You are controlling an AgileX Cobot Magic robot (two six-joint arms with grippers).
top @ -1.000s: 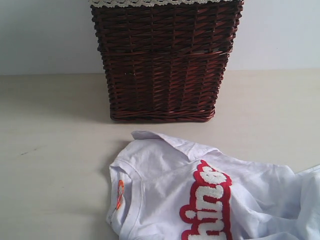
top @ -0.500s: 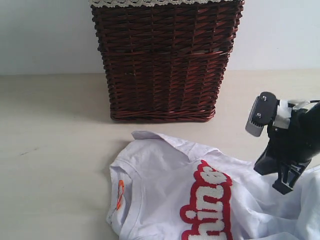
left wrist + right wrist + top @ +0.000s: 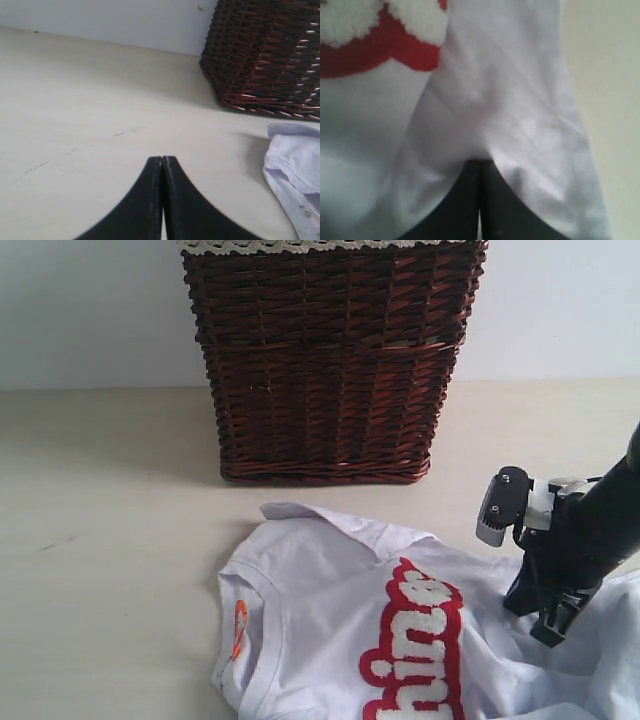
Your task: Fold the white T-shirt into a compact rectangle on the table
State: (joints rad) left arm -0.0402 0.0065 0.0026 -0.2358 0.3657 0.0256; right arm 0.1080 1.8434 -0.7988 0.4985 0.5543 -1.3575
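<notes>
Exterior view: white T-shirt (image 3: pixel 330 620) lies rumpled on the bench (image 3: pixel 110 540), at 6 o'clock from the wicker basket (image 3: pixel 330 360) and just apart from it. The collar with its orange tag (image 3: pixel 240 628) sits at the shirt's 9 o'clock end. The red-edged lettering (image 3: pixel 415 650) runs toward 6 o'clock, out of frame. The shirt is not spread flat and we see no fold made.

Right claw (image 3: pixel 553 625) is down on the cloth at the shirt's 3 o'clock side. In the wrist view its jaws are closed, and creases gather toward the tips (image 3: pixel 480 165). We read that as a pinch on the shirt fabric.

Left claw (image 3: pixel 163 160) is closed on nothing, over bare bench at 9 o'clock from the shirt.

Step in hand, as we judge it: gripping the shirt to straighten it before folding.

Next move calls for a gentle lift and pull toward 9 o'clock. The left claw stays shut and away from the collar end. The risk is the pinch slipping.
</notes>
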